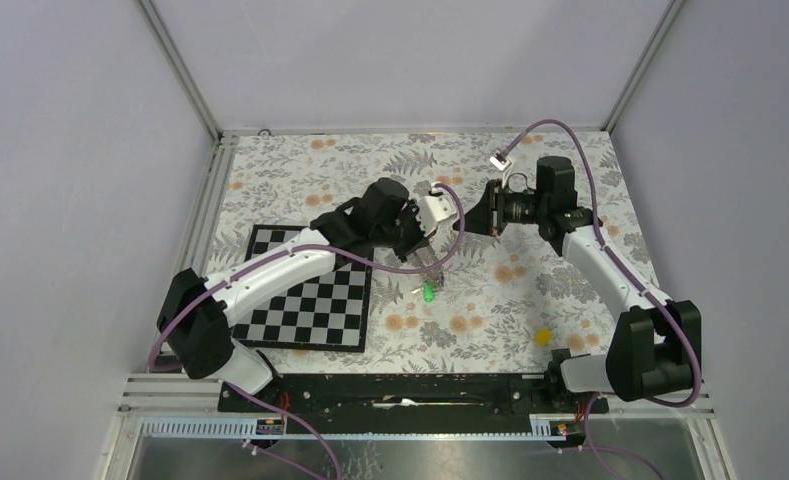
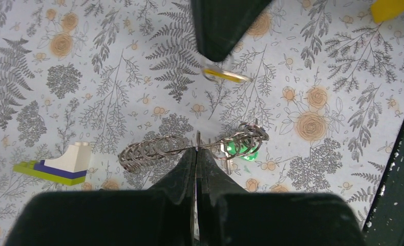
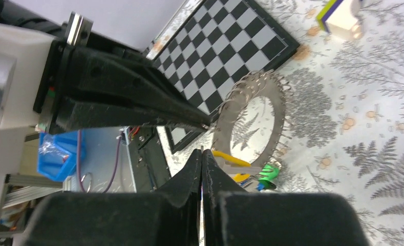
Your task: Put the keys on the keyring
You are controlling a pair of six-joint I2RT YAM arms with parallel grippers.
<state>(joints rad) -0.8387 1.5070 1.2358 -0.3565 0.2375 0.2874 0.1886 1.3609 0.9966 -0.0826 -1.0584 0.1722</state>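
- The chessboard [image 1: 310,290] is lying on the tabletop [image 1: 300,170], left of centre.
- The keyring [image 2: 153,149] is sitting between the left fingers [image 2: 182,174], right of the chessboard.
- One key [image 2: 225,76] is sitting at the tips of the right fingers [image 2: 225,25], beyond the keyring.

Writing: we read none in any of the three views.
Chessboard [image 1: 315,300]: we saw only black and white squares, and nothing legible on its border.
Tablecloth [image 1: 530,290]: we saw only a print of ferns and flowers.
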